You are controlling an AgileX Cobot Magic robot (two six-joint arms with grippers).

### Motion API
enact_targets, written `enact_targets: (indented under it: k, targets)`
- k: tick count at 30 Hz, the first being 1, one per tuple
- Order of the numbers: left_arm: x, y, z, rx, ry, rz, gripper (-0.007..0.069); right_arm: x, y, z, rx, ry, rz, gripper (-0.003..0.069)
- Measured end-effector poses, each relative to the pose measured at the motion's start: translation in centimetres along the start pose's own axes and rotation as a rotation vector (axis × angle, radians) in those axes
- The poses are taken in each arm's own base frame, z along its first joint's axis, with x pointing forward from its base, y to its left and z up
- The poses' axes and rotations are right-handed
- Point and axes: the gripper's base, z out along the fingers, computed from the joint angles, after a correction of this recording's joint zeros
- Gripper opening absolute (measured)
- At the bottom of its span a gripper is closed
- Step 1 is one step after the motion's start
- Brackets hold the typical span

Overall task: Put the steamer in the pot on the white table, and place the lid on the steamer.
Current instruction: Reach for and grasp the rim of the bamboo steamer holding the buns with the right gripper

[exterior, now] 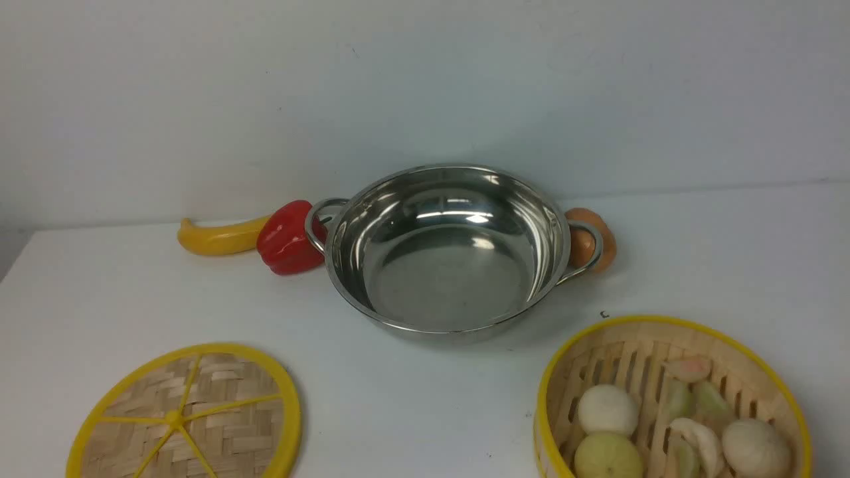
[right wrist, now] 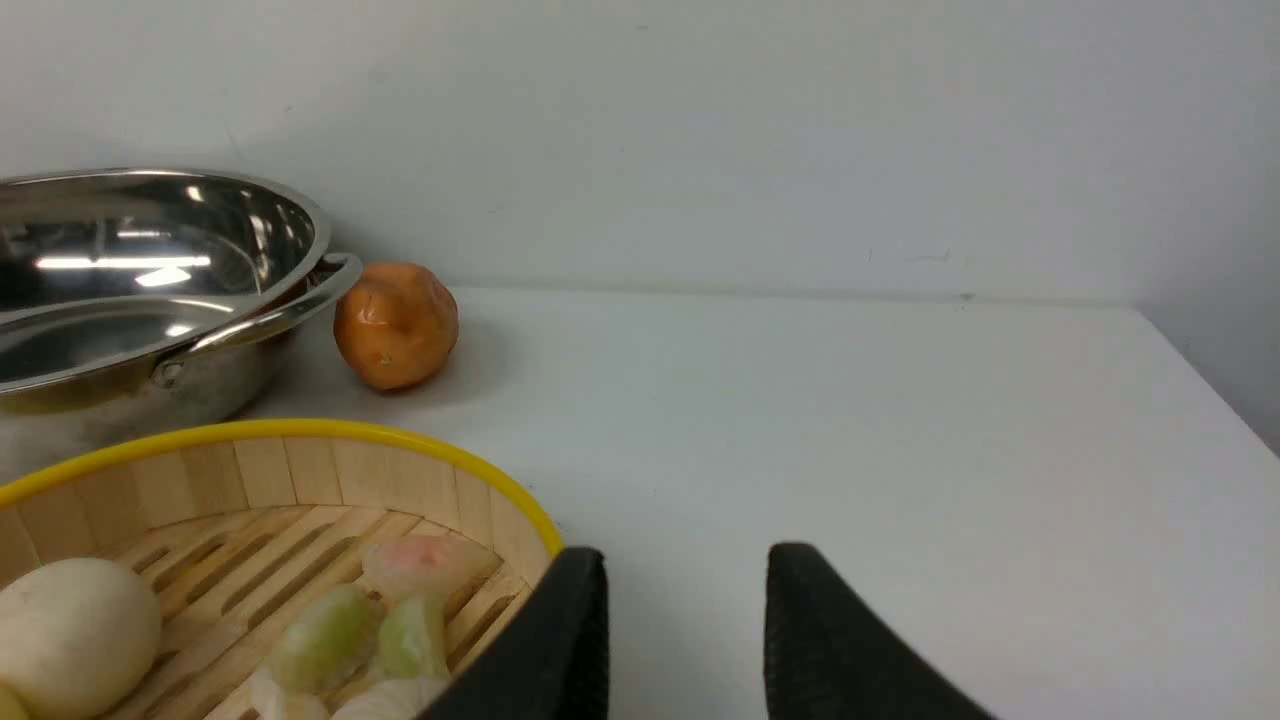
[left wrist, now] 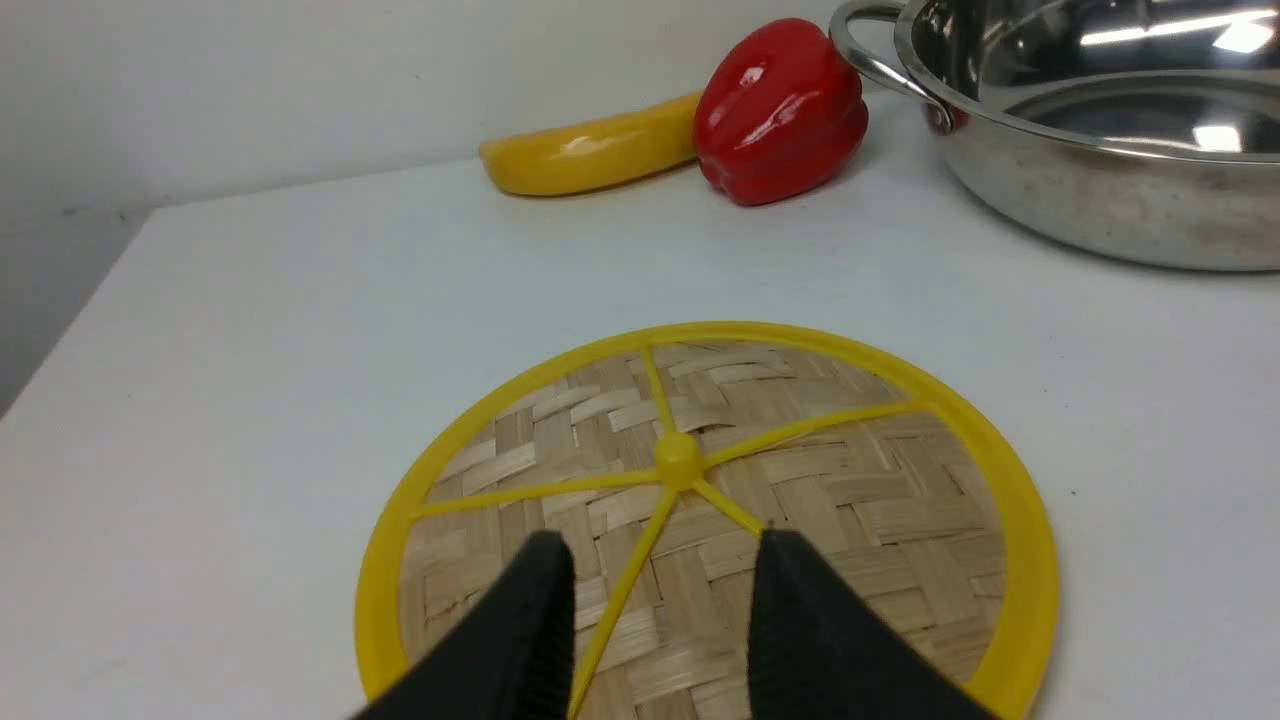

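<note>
Front view is showing the white tabletop (exterior: pixel 425 405) carrying the shiny stainless-steel pot (exterior: pixel 451 279) near its far edge, the round yellow-rimmed bamboo steamer basket (exterior: pixel 621 342) toward the near right corner and the flat woven yellow-spoked lid (exterior: pixel 226 388) toward the near left. Over the lid the left gripper (left wrist: pixel 662 540) is hanging with fingers apart, while the right gripper (right wrist: pixel 690 552) is gaping beside the steamer's rim.

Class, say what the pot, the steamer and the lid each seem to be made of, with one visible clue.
The pot looks like polished stainless steel: mirror-bright, reflecting lights. The steamer looks like pale bamboo or wood slats, matte, with a glossy yellow rim, probably plastic. The lid is woven bamboo-like strips, with yellow rim and spokes, likely plastic.
</note>
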Motion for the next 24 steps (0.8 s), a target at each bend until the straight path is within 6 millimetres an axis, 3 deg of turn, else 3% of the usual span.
enact_targets:
  k: [24]
  targets:
    - [0.0,0.0,0.0,0.0,0.0,0.0,0.0241,-0.01,0.21,0.0,-0.039,-0.001,-0.012,0.0243]
